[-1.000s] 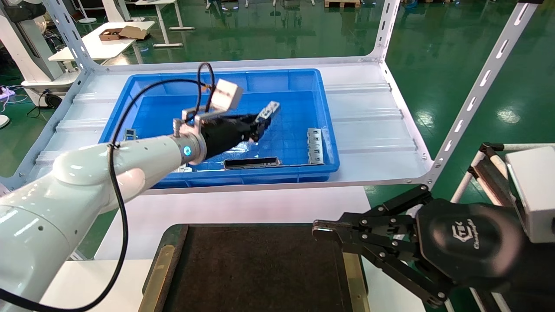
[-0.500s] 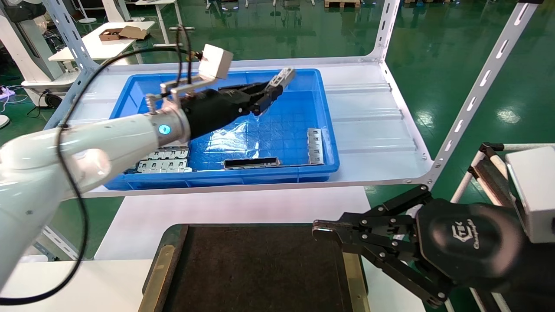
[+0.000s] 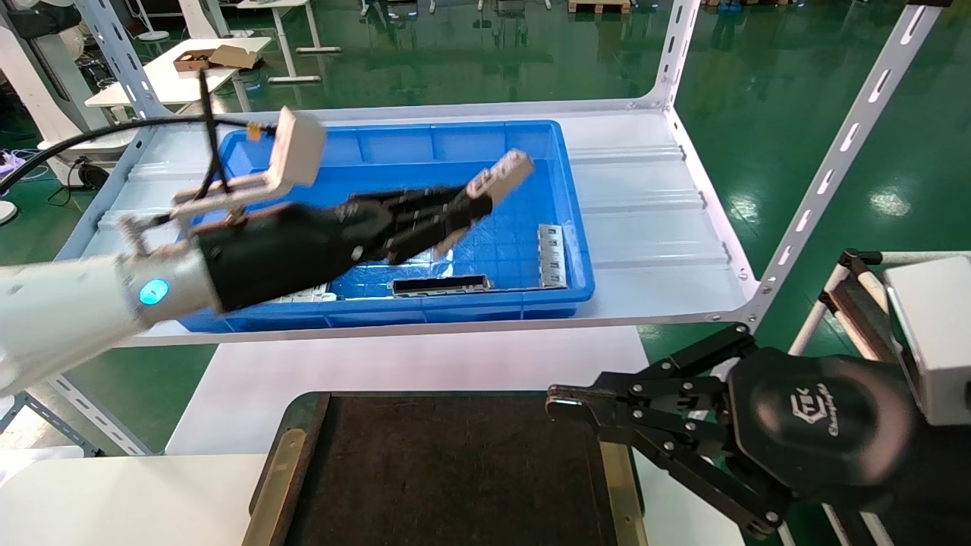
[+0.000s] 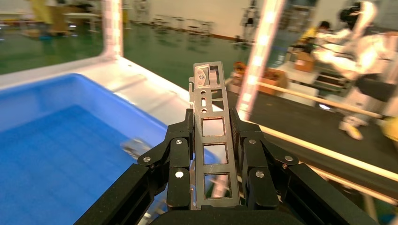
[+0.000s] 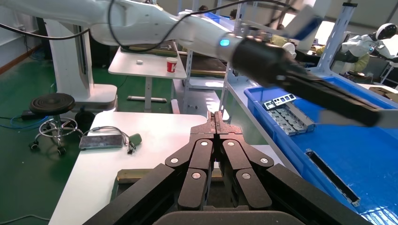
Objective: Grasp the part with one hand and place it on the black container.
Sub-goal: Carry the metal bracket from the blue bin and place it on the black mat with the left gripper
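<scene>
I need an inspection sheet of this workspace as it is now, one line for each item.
Surface: white shelf carrying a blue bin; white table in front, nearer the robot.
Job's things: part gripped in the air over the bin; black container bare, on the table.
Clutter: grey plates and a dark channel in the bin.
Grippers: left tool shut on the part; right tool shut, parked at the container's right edge.
Cables: black cable along the left arm.
Surroundings: green floor, other tables behind.
</scene>
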{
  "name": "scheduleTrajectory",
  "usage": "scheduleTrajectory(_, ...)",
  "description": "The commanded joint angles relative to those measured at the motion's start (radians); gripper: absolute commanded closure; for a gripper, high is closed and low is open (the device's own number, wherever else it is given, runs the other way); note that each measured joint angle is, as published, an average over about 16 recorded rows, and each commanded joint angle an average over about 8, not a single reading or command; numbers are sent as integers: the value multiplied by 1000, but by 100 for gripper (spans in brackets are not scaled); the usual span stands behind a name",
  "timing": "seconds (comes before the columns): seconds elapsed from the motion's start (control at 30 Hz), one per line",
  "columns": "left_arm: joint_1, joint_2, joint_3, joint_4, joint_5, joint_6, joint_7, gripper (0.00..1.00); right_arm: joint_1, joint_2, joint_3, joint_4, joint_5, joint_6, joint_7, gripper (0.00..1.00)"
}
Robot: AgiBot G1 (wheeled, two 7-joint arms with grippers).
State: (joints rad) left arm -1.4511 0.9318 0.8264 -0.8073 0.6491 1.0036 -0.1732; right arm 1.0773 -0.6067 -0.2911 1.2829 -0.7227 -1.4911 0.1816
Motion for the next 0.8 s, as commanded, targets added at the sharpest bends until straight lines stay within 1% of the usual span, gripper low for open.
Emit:
scheduleTrajectory(0.03, 35, -52, -4, -87, -16, 13, -27, 100, 0, 0, 0, 0, 0, 0, 0, 100)
scheduleTrajectory(0.13, 110, -118, -4, -234, -31, -42, -64, 100, 0, 0, 0, 0, 0, 0, 0, 100)
scheduleTrajectory(0.23, 189, -175, 0, -372, -40, -123, -95, 100, 0, 0, 0, 0, 0, 0, 0, 100)
scheduleTrajectory(0.37, 287, -227, 10, -502, -40, -227, -115, 100, 0, 0, -1, 0, 1, 0, 0, 100)
scheduleTrajectory(0.47, 347, -247, 19, -542, -40, -269, -109, 100, 0, 0, -1, 0, 1, 0, 0, 100)
scheduleTrajectory(0.6, 415, -252, 25, -548, -52, -288, -90, 100, 0, 0, -1, 0, 1, 1, -1, 100)
scheduleTrajectory(0.8, 514, -226, 28, -548, -70, -355, -54, 100, 0, 1, -2, 0, 1, 1, -1, 100)
